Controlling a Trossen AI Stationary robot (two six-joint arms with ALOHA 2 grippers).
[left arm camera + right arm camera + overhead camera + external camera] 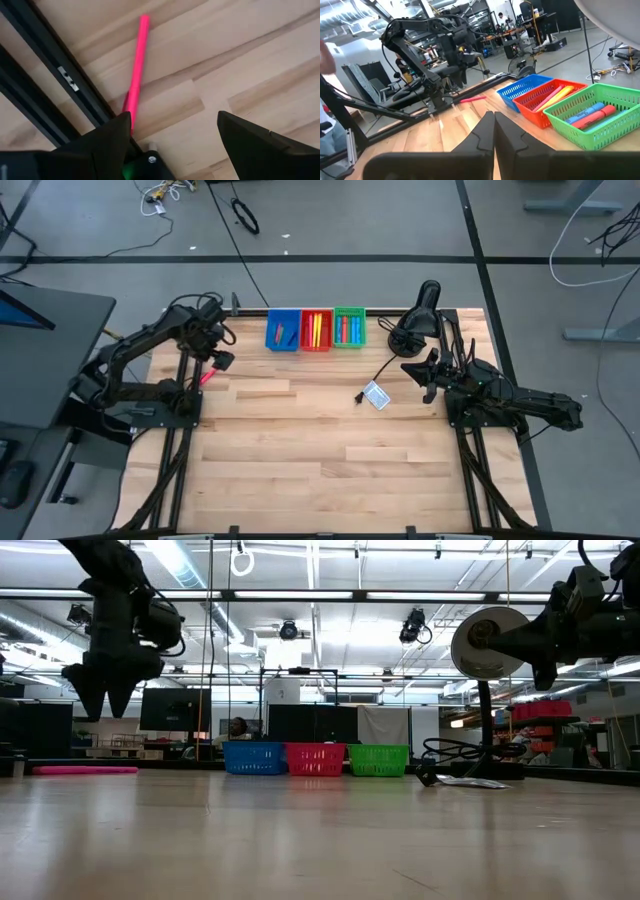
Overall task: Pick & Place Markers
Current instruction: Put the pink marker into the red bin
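Note:
A pink marker [137, 75] lies flat on the wooden table beside the black frame rail at the table's left edge; it also shows in the high view [207, 377] and the low view [85, 770]. My left gripper [172, 135] hangs open above the table, pointing down. The marker lies at the inner edge of one finger [112, 135], its far part ahead of the gap between the two. Other markers lie in the red bin [316, 330] and the green bin [349, 328], next to the blue bin [283, 330] at the far edge. My right gripper [494, 130] waits shut at the table's right side [422, 370].
A small white-and-blue card [376, 395] with a black cable lies right of centre. A black stand with a round head [422, 310] is at the far right. The black frame rail [55, 80] runs close beside the pink marker. Bare wood fills the table's middle and near part.

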